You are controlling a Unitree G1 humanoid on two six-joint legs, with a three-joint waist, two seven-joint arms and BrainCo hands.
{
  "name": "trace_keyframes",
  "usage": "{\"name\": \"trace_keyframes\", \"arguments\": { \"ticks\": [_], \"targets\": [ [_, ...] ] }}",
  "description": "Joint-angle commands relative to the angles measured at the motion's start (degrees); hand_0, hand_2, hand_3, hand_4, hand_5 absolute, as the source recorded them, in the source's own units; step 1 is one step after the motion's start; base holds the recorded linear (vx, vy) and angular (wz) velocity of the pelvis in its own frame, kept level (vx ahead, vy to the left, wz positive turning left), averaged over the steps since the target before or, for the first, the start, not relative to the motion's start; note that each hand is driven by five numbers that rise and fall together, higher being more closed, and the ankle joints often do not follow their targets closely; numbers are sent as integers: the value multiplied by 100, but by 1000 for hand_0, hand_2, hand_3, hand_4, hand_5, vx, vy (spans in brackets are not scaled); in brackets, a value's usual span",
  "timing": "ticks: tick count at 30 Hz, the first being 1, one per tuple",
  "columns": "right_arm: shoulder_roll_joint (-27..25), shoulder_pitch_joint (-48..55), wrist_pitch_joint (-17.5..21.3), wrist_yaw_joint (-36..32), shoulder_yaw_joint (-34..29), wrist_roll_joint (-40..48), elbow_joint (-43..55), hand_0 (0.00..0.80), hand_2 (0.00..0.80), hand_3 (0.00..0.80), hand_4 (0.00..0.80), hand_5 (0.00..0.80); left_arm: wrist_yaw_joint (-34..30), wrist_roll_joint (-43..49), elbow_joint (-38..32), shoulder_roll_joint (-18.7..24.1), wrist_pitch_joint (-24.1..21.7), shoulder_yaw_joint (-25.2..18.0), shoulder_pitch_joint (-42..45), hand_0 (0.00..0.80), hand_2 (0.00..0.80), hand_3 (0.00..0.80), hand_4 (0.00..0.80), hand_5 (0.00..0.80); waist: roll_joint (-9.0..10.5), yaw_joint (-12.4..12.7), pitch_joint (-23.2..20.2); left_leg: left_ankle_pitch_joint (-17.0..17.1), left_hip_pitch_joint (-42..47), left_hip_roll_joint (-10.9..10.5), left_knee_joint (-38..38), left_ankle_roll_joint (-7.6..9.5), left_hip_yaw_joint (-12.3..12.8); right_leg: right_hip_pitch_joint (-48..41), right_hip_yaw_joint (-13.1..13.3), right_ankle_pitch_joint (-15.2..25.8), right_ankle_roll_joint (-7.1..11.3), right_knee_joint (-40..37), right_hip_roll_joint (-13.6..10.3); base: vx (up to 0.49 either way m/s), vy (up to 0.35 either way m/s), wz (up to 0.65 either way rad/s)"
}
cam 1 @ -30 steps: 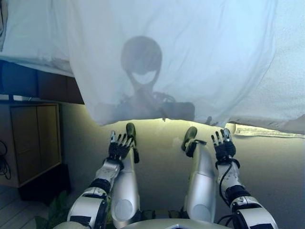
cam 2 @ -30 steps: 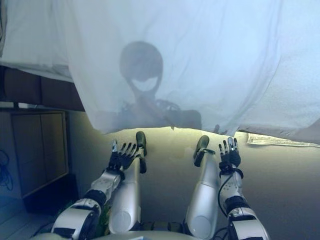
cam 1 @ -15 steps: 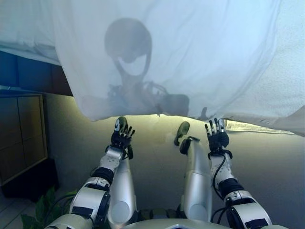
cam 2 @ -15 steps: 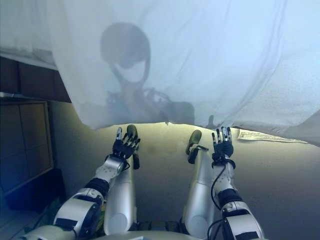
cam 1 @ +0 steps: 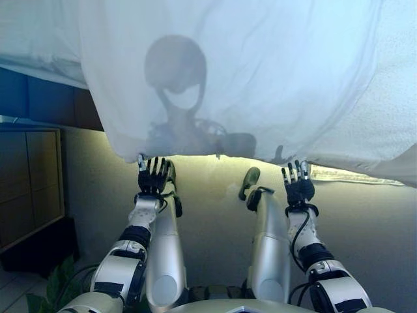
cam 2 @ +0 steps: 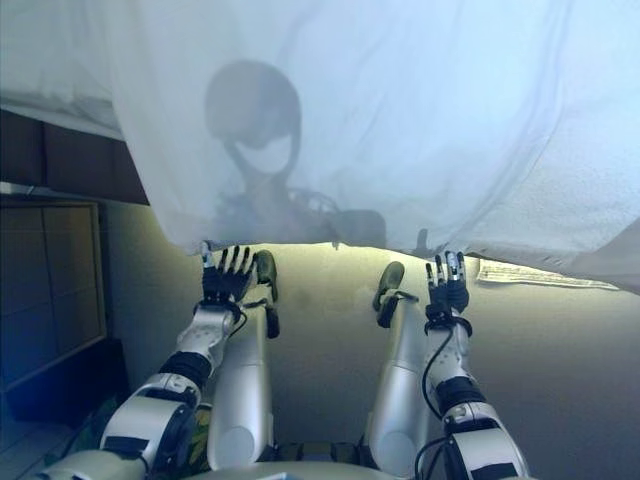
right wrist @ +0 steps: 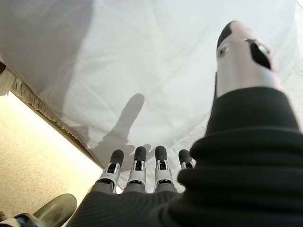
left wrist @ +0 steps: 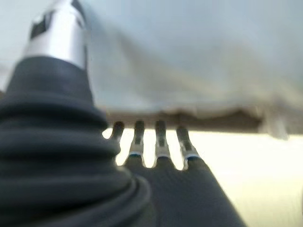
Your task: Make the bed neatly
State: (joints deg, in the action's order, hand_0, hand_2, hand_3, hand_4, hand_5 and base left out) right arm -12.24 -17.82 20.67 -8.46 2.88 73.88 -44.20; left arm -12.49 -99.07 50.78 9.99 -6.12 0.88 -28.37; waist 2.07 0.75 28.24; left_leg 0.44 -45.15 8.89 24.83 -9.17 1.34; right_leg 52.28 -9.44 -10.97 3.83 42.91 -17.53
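A thin white sheet [cam 1: 247,72] hangs over the bed's edge and fills the upper part of both eye views, its frayed hem [cam 1: 195,155] just above my hands. My left hand [cam 1: 151,177] is raised with straight fingers, the fingertips [left wrist: 138,126] close under the hem near the sheet's lower left corner. My right hand [cam 1: 298,186] is also open, fingers straight, its fingertips [right wrist: 137,153] right at the hem [right wrist: 42,109]. Neither hand holds the cloth. To the right lies a thicker white blanket [cam 1: 384,124] over the mattress edge.
A dark wooden bed frame [cam 1: 39,104] shows under the sheet at left. A low wooden cabinet [cam 1: 29,182] stands at left, with a green plant [cam 1: 52,287] on the floor beside it. The pale floor [cam 1: 208,215] lies below.
My left hand has shifted left, its fingers now spread straight up to the hem. The right hand has hardly moved. The camera has shifted slightly.
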Motion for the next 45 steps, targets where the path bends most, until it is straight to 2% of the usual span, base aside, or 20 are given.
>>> {"name": "trace_keyframes", "arguments": {
  "ticks": [1,14,22,23,24,31,41,45],
  "targets": [
    [-97,-28,238,-141,-185,130,42,0,0,0,0,0,-432,-547,-200,-7,-211,-320,-276,0,0,0,0,0,145,40,55,-533,-727,-100,1093,418,-69,-136,156,1828,706,-1726,-188,18,40,-3],
    [-262,-64,82,-258,-250,95,-28,0,0,0,0,0,-720,-892,-354,224,-399,-364,-536,0,0,0,0,0,166,-98,28,-499,-750,-65,1103,418,-20,-136,238,1787,658,-1730,-87,5,38,-4],
    [-314,11,33,-415,-313,107,-97,0,0,0,0,0,-264,-370,-203,327,-808,-487,-449,0,0,0,0,0,142,-85,-5,-524,-676,-58,1112,402,10,-213,212,1729,654,-1727,-123,0,0,0],
    [-316,31,36,-421,-315,107,-97,0,0,0,0,0,-218,-263,-185,334,-899,-506,-432,301,301,301,301,301,137,-82,-13,-524,-671,-57,1117,402,10,-212,211,1719,653,-1704,-132,0,0,0],
    [-322,54,42,-440,-321,106,-108,0,0,0,0,0,-162,-161,-171,337,-1007,-528,-415,800,800,800,800,800,132,-79,-26,-527,-663,-54,1121,396,14,-219,208,1703,652,-1693,-142,0,0,0],
    [-366,81,61,-494,-358,72,-186,0,0,0,0,0,-119,-44,-44,375,-1100,-673,-344,800,800,800,800,800,65,-74,-74,-530,-621,-27,1142,372,52,-209,216,1607,638,-1553,-203,-1,1,-1],
    [-332,79,111,-661,-394,173,-305,0,0,0,0,0,-126,-28,0,333,-1083,-717,-299,800,800,800,800,800,68,-34,-88,-560,-507,20,1091,357,89,-287,138,1564,655,-1576,-262,-12,-16,-3],
    [-307,225,143,-755,-432,293,-232,0,0,0,0,0,46,329,4,333,-1228,-741,-145,800,800,800,800,800,60,8,-135,-601,-312,23,1026,345,128,-458,84,1565,678,-1653,-317,0,-40,1]
  ]
}}
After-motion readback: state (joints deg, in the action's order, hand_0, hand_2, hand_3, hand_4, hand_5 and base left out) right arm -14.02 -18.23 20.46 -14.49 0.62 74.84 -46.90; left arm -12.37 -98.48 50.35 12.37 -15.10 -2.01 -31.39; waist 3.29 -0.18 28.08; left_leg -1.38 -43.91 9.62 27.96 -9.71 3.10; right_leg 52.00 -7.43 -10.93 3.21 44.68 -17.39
